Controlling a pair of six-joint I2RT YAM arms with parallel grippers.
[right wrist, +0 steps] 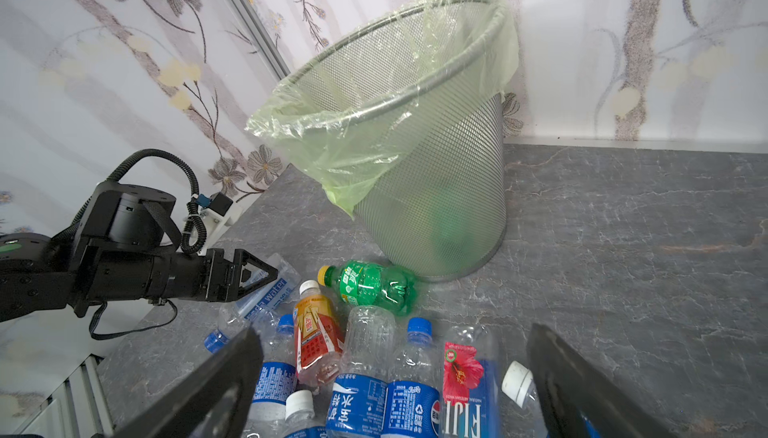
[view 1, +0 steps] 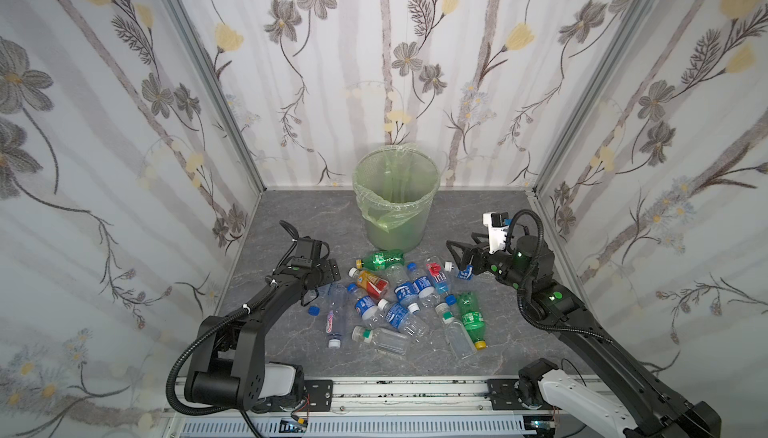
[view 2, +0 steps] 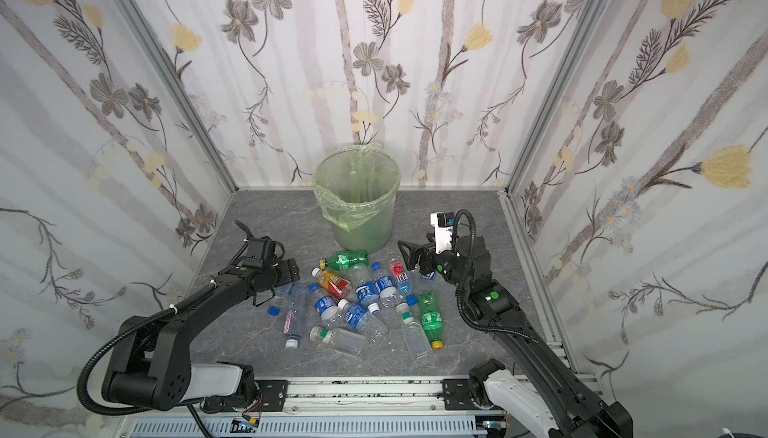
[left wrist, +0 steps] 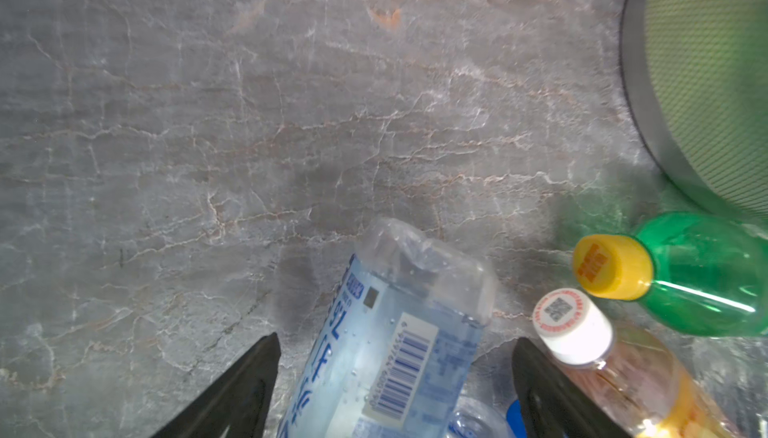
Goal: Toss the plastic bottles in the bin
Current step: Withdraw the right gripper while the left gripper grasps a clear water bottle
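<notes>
Several plastic bottles (view 1: 399, 303) lie in a heap on the grey stone-look floor in front of the bin (view 1: 395, 223), a mesh basket lined with a pale green bag (right wrist: 357, 153). My left gripper (left wrist: 395, 340) is low at the heap's left edge and open. Its fingers straddle a clear bottle with a pale blue label (left wrist: 415, 290), with a gap on each side. My right gripper (right wrist: 392, 330) hangs open over the heap's right side, above blue-labelled bottles and a red-flower bottle (right wrist: 465, 377). A green bottle (view 1: 380, 260) lies at the bin's foot beside an orange-red labelled bottle (view 1: 372, 283).
Flowered walls with aluminium corner posts (view 1: 208, 82) enclose the floor on three sides. A metal rail (view 1: 407, 394) runs along the front and carries both arm bases. The blue cap (view 1: 313, 311) left of the heap is on the clear bottle at my left gripper. A second green bottle (view 1: 471, 315) lies at the right.
</notes>
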